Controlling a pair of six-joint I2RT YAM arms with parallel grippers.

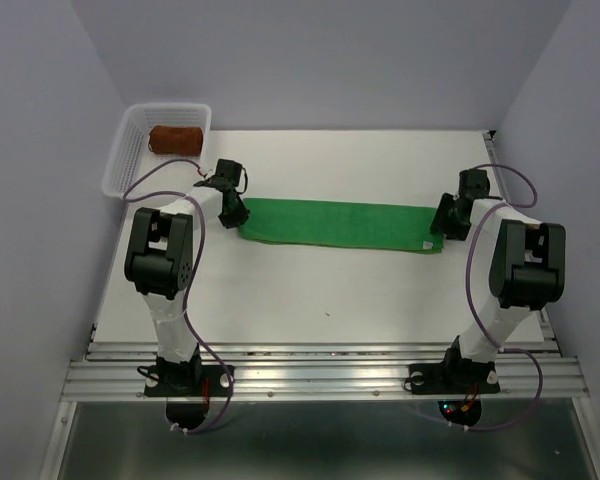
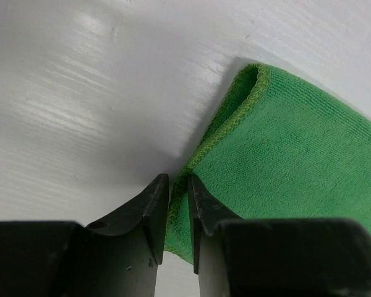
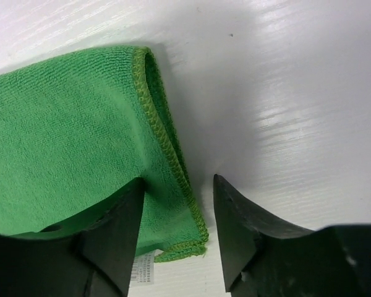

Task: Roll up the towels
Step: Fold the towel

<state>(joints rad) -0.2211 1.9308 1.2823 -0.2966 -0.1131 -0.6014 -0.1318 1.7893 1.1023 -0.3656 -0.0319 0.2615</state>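
Observation:
The bright green towel [image 1: 340, 225] lies flat across the middle of the table as a long folded strip. My left gripper [image 1: 233, 210] is at its left end. In the left wrist view the green towel [image 2: 284, 154] has its hemmed edge in the narrow gap of that gripper [image 2: 178, 179]. My right gripper [image 1: 448, 222] is at the right end. There the jaws of the right gripper [image 3: 178, 180] stand apart astride the corner of the green towel [image 3: 68, 136], one finger over cloth, the other over bare table. The rust-brown towel [image 1: 175, 138] lies rolled in the basket.
A white mesh basket [image 1: 120, 165] stands at the back left corner, just behind my left gripper. A small white label [image 3: 142, 272] hangs from the green towel's right corner. Walls close the table on the left, back and right.

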